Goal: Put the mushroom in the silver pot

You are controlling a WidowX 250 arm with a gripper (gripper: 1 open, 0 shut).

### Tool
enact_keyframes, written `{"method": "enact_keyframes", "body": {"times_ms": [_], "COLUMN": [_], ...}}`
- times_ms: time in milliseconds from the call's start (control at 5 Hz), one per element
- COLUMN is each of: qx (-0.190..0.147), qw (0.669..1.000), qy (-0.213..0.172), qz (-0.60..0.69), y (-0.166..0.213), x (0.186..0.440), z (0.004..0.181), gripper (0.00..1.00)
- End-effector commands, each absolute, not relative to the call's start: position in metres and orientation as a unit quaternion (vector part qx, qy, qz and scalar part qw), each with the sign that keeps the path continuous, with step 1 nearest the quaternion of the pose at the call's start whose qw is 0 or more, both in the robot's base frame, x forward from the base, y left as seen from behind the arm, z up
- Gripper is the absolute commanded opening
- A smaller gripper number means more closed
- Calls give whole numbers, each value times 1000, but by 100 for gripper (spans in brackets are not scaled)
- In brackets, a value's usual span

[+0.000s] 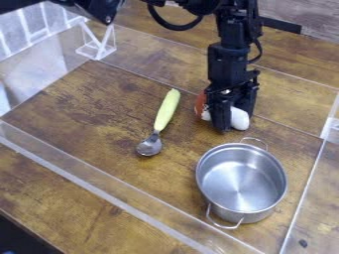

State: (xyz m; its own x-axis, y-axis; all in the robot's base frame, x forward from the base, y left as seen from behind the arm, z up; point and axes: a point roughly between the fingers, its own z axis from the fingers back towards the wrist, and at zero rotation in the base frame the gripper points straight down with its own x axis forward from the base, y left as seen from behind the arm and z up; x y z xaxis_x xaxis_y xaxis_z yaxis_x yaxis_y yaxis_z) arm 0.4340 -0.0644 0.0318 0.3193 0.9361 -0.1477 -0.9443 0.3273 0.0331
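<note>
Hidden parts: the gripper [228, 111] covers the middle of the mushroom [239, 120]; only a bit of reddish cap at the left and the white stem at the right show past the fingers [217, 105].
Cut off: the arm [236, 45] leaves the frame at the top, so its base is out of sight.
Hard to make out: the picture is small and soft; whether the fingertips press on the mushroom or only stand close at its sides cannot be told.
Jaws: pointing down with the mushroom between them; whether they are apart or clamped on it cannot be told.
Mushroom place: on the wooden table [79, 119], right of centre in the frame, just above the pot [241, 184] and apart from it.
Mushroom lie: on its side, long axis roughly left to right in the frame, cap toward the left, stem toward the right.
Pot: lower right of the frame, upright, mouth up, nothing inside, a loop handle at its lower rim.
Spoon [159, 121]: centre left, yellow-green handle toward the upper right, metal bowl toward the lower left, well apart from the mushroom.
Clear stand [95, 42]: upper left, far from the rest.
Clear panels [40, 62]: along the table's edges, around the work area.
In the way: nothing lies between mushroom and pot.
</note>
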Motion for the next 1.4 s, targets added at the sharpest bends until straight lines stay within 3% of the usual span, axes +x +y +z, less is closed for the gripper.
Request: {"method": "enact_keyframes", "body": {"times_ms": [0, 400, 600, 800, 1200], "qx": [-51, -64, -60, -67, -73], "qw": [825, 829, 829, 830, 833], "qy": [45, 35, 7, 1, 11], "qz": [561, 554, 555, 554, 549], "y": [-68, -62, -68, -82, -114], "x": [440, 433, 426, 409, 357], "z": [61, 110, 136, 145, 144], "gripper": [0, 0, 0, 0, 0]}}
